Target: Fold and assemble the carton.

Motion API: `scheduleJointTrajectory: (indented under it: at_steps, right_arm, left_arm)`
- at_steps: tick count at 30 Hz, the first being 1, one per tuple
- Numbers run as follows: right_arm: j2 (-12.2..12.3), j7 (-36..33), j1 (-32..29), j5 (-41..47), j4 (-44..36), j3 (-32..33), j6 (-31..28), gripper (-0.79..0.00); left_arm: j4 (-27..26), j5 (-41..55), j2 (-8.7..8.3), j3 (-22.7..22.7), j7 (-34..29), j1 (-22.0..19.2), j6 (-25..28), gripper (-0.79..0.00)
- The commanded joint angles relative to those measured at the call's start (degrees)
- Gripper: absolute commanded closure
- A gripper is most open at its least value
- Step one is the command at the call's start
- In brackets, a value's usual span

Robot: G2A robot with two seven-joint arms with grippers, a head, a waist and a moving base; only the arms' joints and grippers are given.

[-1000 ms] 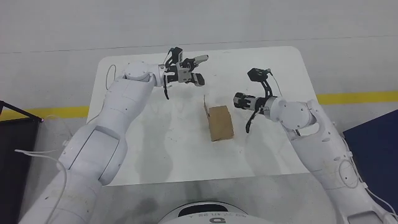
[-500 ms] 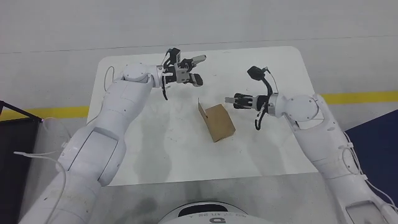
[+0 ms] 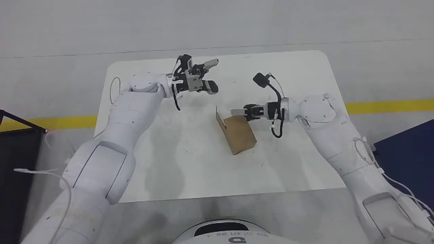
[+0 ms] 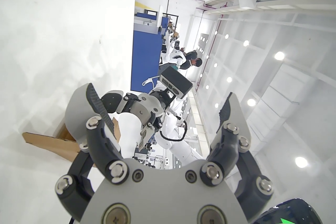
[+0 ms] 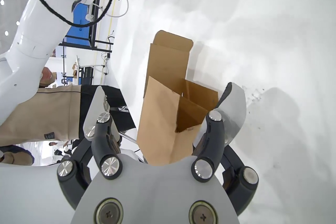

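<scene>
A white table [image 3: 169, 166] stands on grey floor [image 3: 203, 13] crossed by a yellow stripe [image 3: 393, 105].

White table [image 3: 183, 163] lying scuffed and specked, grey floor [image 3: 217, 13] stretching beyond it, yellow line [image 3: 400, 105] running across that floor (passing behind the table), dark blue panel [image 3: 413, 142] standing at the right, black frame [image 3: 20, 123] sitting off left, ceiling lights [image 4: 279, 55] glowing overhead

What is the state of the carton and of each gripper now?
carton: lying on the table, partly unfolded, one end open, flap raised.
left gripper: open, empty, apart from the carton.
right gripper: open, at the carton's open end; contact unclear.
</scene>
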State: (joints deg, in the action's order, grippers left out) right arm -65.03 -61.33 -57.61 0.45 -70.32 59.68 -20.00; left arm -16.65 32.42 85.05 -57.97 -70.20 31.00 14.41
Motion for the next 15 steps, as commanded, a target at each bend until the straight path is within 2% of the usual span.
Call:
scheduleJointTrajectory:
  at_steps: [1,6,11,14,15]
  right_arm:
    - [-0.34,0.12,1.03,1.17,1.3,-0.81,-2.28,-0.659]
    - [-1.09,-2.37,3.53,2.86,4.46,-3.24,-4.1,-0.606]
    - [-1.54,-5.54,5.45,5.96,7.49,-4.41,-4.81,-0.573]
    - [-1.61,-7.72,6.34,8.18,8.77,-4.42,-5.27,-0.502]
    - [-1.61,-8.41,6.62,8.67,9.07,-4.42,-5.33,-0.437]
  left_arm:
    - [0.86,1.28,-0.67,-1.29,-0.22,0.18,0.71,-0.785]
    - [2.05,2.14,-2.66,-3.7,-0.3,0.61,2.14,-0.785]
    - [0.74,2.57,-4.14,-5.44,0.11,1.86,2.64,-0.785]
    - [-0.93,2.47,-4.59,-5.93,0.33,2.86,2.13,-0.785]
    - [-1.59,2.44,-4.66,-6.02,0.47,3.21,1.95,-0.785]
